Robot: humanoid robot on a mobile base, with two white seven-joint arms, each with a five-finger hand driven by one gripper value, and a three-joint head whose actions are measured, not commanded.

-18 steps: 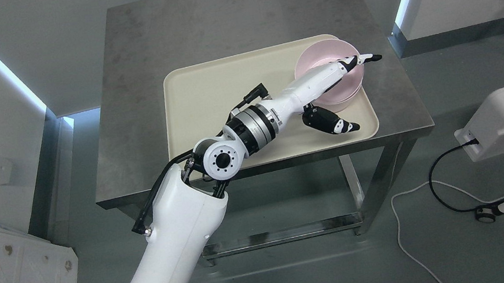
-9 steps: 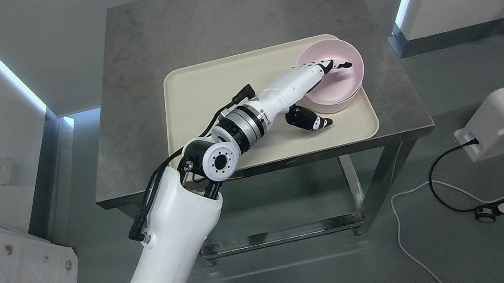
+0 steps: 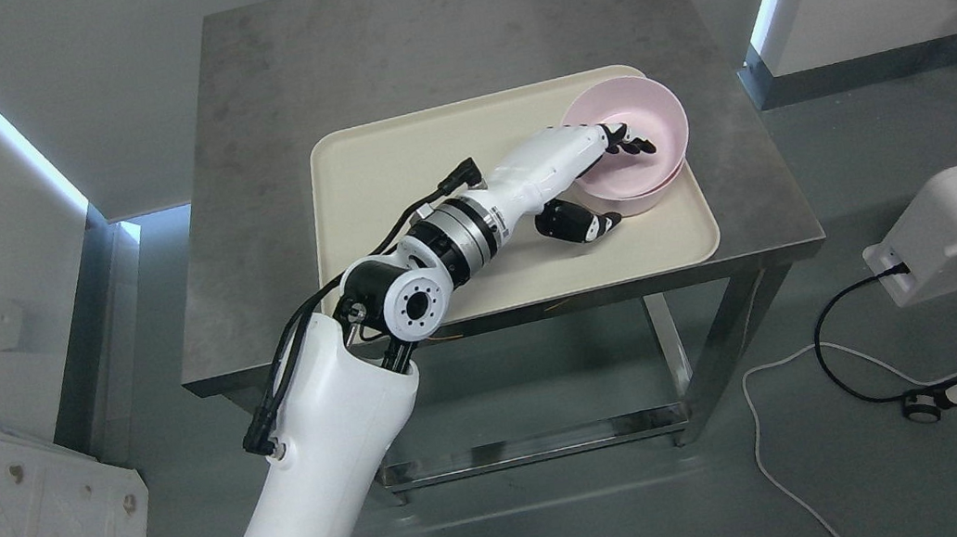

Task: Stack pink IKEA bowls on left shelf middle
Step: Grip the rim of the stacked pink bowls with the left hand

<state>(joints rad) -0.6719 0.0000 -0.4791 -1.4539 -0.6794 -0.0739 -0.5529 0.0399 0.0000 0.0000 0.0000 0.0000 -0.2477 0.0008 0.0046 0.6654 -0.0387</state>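
Left hand (image 3: 593, 182) straddles near rim of the pink plastic bowls (image 3: 641, 128): dark fingers (image 3: 629, 142) curled over the rim into the cavity, thumb outside below the wall, so a pinch on the rim, still partly open and closing on it but contact pressure can't be confirmed. Bowls look like two nested, lower rim peeking out beneath the top one, sitting at the far right corner of the cream rectangular plastic tray (image 3: 391, 178) on the grey metal table (image 3: 277, 100), just inside the tray lip. Right arm not visible. Risks, judged: one-sided rim pinch could let the stack tip or slip on lift; the top bowl may come away alone and leave the lower one; dragging could catch the tray lip and shift the tray. Bowls sit upright, mouth pointing up toward camera; round, so no real long axis, symmetry axis roughly vertical, maybe slightly tilted. No shelf in view.
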